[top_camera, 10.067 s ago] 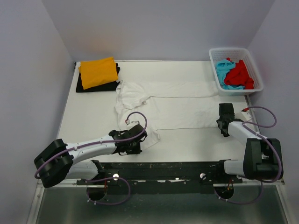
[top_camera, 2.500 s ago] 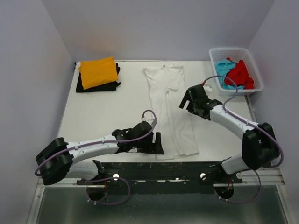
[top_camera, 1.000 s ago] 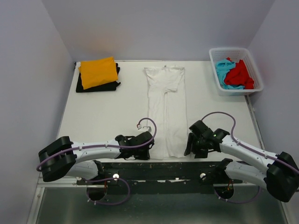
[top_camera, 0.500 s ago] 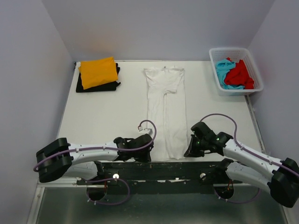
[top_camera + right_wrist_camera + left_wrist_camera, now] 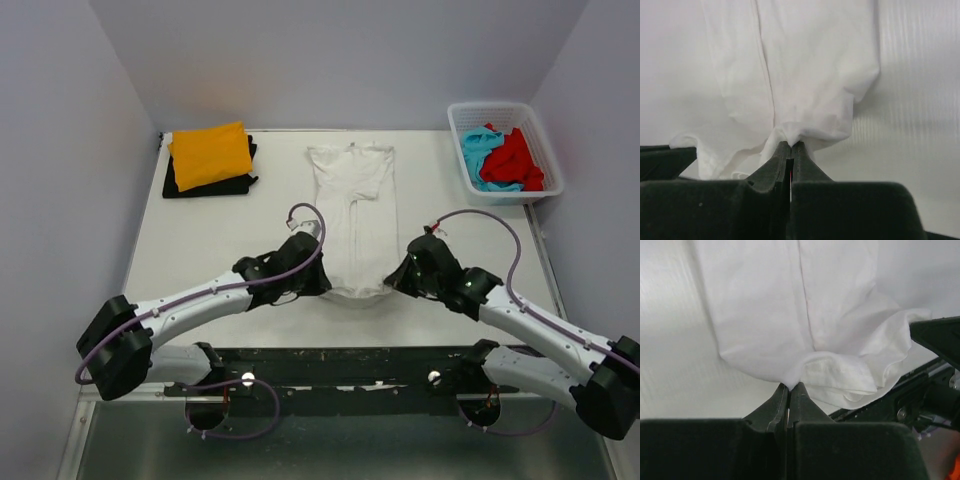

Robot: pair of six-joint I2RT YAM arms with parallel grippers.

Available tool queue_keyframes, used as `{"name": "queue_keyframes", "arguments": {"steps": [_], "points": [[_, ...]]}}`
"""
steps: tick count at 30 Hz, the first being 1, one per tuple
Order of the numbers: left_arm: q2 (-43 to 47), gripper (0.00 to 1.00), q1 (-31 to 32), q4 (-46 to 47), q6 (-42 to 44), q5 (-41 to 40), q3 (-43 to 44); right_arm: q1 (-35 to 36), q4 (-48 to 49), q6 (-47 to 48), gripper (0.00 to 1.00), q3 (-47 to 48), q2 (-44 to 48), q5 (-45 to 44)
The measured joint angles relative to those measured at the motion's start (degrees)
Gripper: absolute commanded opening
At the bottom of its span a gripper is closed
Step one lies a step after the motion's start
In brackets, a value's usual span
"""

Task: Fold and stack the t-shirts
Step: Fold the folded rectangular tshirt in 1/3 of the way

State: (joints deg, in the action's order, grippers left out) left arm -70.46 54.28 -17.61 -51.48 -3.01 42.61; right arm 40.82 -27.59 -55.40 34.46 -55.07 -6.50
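The white t-shirt (image 5: 352, 215) lies folded into a long strip down the middle of the table, collar end far. Its near hem is lifted and carried toward the far end. My left gripper (image 5: 322, 283) is shut on the hem's left corner (image 5: 790, 377). My right gripper (image 5: 392, 280) is shut on the hem's right corner (image 5: 790, 134). The lifted cloth sags between the two grippers. An orange t-shirt (image 5: 211, 155) lies folded on a black t-shirt (image 5: 180, 183) at the far left. A red t-shirt (image 5: 516, 158) and a turquoise t-shirt (image 5: 479, 152) sit crumpled in the basket.
The white lattice basket (image 5: 500, 110) stands at the far right corner. Grey walls close in the table on the left, right and back. The black mounting rail (image 5: 350, 365) runs along the near edge.
The right gripper has closed on the hem's right corner. Both grippers have lifted the near hem off the table and carried it away from the near edge, toward the collar.
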Motion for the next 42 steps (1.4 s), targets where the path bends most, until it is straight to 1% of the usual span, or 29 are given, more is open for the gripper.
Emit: {"name": "queue_keyframes", "arguments": {"steps": [7,12,17,22,33,37,38,39,40,41,42], "points": [[-7.1,0.0,-9.6,-0.7,4.7,-0.4,10.4,-0.2,6.2,0.8,0.01,8.9,-12.5,-13.9],[-14.0,0.0,-15.1,-1.4,8.6,0.5,18.7,-3.5,11.2,3.6,0.01,13.6,-19.6,-18.5],[-20.9,0.0,-19.0,-2.2,11.7,1.2,26.9,-8.4,17.5,7.4,0.01,17.3,-25.5,-18.9],[-26.1,0.0,-22.4,-3.2,14.4,2.7,33.3,-12.4,21.7,10.6,0.01,22.3,-32.6,-17.7],[-38.7,0.01,-26.9,-5.9,20.1,7.9,45.1,-15.5,26.9,13.9,0.01,28.3,-42.2,-14.9],[-44.3,0.07,-28.3,-7.7,21.3,9.7,51.1,-16.7,28.0,14.4,0.01,30.5,-45.8,-14.3],[-45.5,0.1,-28.5,-8.3,21.6,10.1,52.3,-17.0,28.1,14.4,0.01,31.0,-46.8,-14.2],[-46.4,0.15,-28.8,-8.7,21.7,10.4,53.3,-17.2,28.2,14.5,0.02,31.5,-47.6,-14.2],[-47.3,0.2,-28.9,-9.1,21.7,10.7,54.2,-17.4,28.3,14.5,0.05,32.0,-48.5,-14.2],[-48.1,0.27,-29.1,-9.4,21.8,11.0,55.0,-17.7,28.4,14.5,0.13,32.5,-49.4,-14.2],[-48.9,0.4,-29.3,-9.9,21.9,11.3,55.8,-17.9,28.4,14.6,0.23,33.2,-50.4,-14.2]]}}
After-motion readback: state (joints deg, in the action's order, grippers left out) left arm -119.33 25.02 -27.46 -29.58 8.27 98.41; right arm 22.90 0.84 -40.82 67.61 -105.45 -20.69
